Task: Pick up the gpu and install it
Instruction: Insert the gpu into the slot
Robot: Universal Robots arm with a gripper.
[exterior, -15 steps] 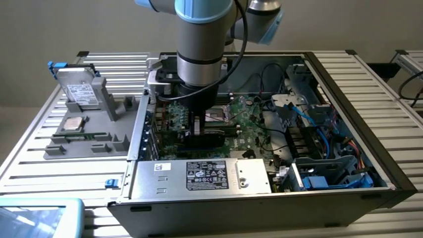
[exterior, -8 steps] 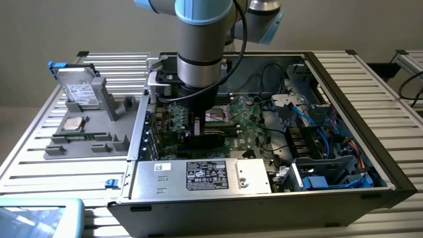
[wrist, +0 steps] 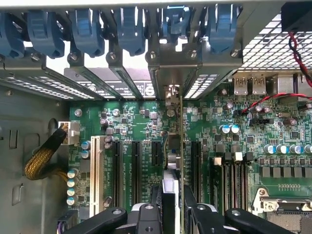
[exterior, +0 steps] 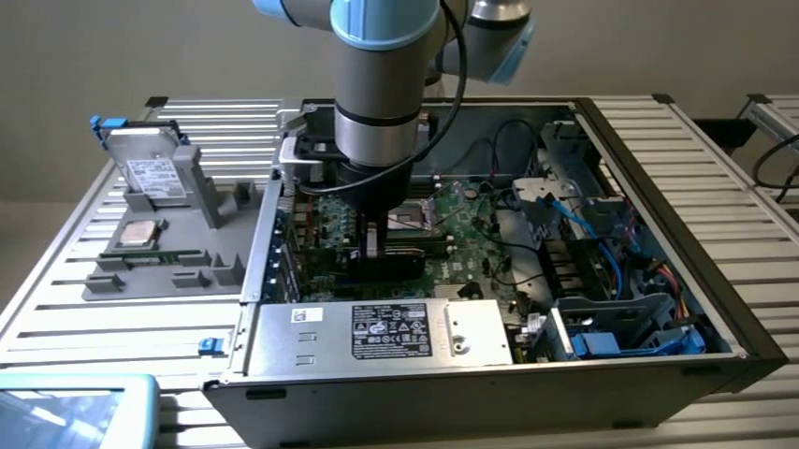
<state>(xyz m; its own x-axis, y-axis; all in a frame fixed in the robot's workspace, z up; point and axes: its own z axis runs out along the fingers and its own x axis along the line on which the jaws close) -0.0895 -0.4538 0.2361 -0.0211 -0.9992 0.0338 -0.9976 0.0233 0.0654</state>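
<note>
— Where do we have the gpu [wrist: 178, 146] now?

— We see it edge-on, standing upright inside the open computer case [exterior: 649, 309], over the motherboard [wrist: 131, 122] between the black expansion slots, its silver bracket up against the case's rear slot openings.

— And our gripper [wrist: 171, 204]?

— Pinching the gpu between its fingers, reaching down into the case. On the bench, at the exterior view's left, a grey tray [exterior: 163, 271] holds a hard drive [exterior: 152, 173].

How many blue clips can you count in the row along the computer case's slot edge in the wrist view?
6. The blue clips run in one row along the case wall by the slot brackets. More may lie beyond the frame.
</note>
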